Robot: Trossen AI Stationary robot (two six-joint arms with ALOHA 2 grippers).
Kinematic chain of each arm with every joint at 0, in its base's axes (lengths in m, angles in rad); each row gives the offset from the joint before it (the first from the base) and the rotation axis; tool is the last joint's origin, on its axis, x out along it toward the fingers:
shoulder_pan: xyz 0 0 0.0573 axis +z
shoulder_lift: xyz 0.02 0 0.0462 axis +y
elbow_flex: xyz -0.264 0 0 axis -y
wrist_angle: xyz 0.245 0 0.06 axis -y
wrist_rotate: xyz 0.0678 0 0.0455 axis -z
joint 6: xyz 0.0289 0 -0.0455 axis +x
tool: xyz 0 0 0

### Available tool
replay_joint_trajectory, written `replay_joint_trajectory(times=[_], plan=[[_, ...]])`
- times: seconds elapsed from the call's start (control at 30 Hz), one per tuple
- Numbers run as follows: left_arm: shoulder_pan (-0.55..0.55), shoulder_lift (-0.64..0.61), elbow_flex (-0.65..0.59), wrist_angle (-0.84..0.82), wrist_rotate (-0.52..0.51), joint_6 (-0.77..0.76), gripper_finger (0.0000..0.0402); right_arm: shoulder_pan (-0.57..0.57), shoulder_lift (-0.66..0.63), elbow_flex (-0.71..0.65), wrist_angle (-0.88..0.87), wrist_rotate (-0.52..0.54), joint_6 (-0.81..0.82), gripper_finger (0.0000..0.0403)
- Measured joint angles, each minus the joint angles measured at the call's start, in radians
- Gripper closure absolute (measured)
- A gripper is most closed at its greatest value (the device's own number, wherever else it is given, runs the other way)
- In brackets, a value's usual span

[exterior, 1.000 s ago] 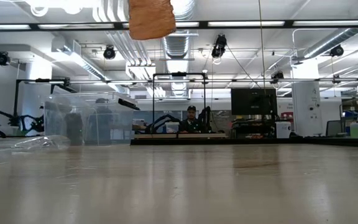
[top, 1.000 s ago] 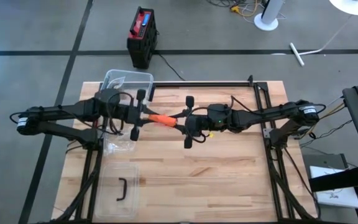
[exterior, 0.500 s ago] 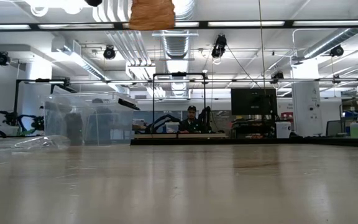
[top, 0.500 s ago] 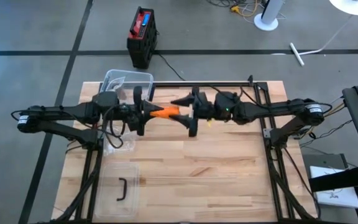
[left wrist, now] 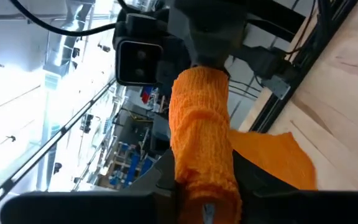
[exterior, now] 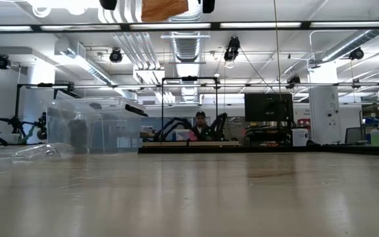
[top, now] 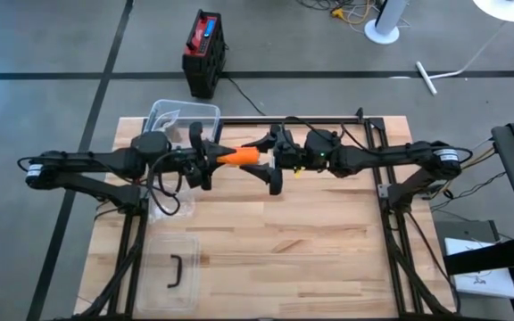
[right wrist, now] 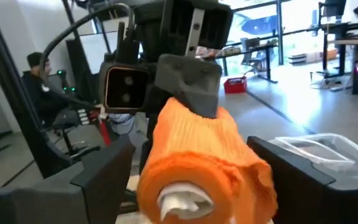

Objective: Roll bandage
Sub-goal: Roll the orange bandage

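Observation:
The orange bandage roll hangs level high above the table, between the two arms. My left gripper comes from the table's left and is shut on the roll's left end. My right gripper comes from the right and is open. Its two fingers stand on either side of the roll's free end with a gap on each side. A loose flap of bandage hangs beside the roll. In the low view only the roll's underside shows at the top edge. My left gripper pinches the roll's left end between its two fingers. The fingers point level from the table's left and lie along the roll. The roll sticks out level toward my right gripper, clear of the table, with the loose flap beside it.
A clear plastic bin stands at the far left of the table. Its lid with a black handle lies near the front left, and clear plastic wrap lies between them. A person sits beyond the far edge.
My right gripper has opened and let go of the roll's free end, rolled its wrist, and drawn a little toward the table's far edge. My left wrist has rolled, turning the roll with it. The roll's free end has swung toward the far edge and sits higher.

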Motion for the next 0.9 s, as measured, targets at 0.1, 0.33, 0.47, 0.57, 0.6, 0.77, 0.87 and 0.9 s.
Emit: replay_joint_trajectory(times=[0.1,0.33,0.47,0.57,0.6,0.77,0.87,0.9], plan=[[0.0,0.016,0.0,0.025,-0.004,0.0,0.0342,-0.001,0.02,0.001,0.029,0.0,0.003,0.0116],[-0.002,0.066,0.0,0.041,-0.096,0.06,0.0341,-0.009,0.043,0.007,0.019,0.014,0.013,0.0165],[-0.002,0.064,0.0,0.037,-0.096,0.06,0.0334,-0.014,0.043,0.007,0.02,0.012,0.025,0.0205],[-0.002,0.053,0.0,0.032,-0.096,0.016,0.0328,-0.015,0.043,0.007,0.022,0.009,0.022,0.0241],[-0.002,0.051,0.0,0.029,-0.095,-0.016,0.0325,-0.015,0.043,0.007,0.023,0.009,0.012,0.0252],[-0.002,0.026,0.0,-0.012,-0.095,-0.227,0.0295,-0.012,0.043,0.007,0.021,0.007,-0.075,0.0321],[0.008,0.006,0.0,-0.044,-0.093,-0.371,0.0258,-0.011,0.042,0.007,0.023,0.009,-0.125,0.0345],[0.014,0.001,0.001,-0.056,-0.098,-0.413,0.0244,-0.011,0.04,0.007,0.023,0.02,-0.146,0.0346]])
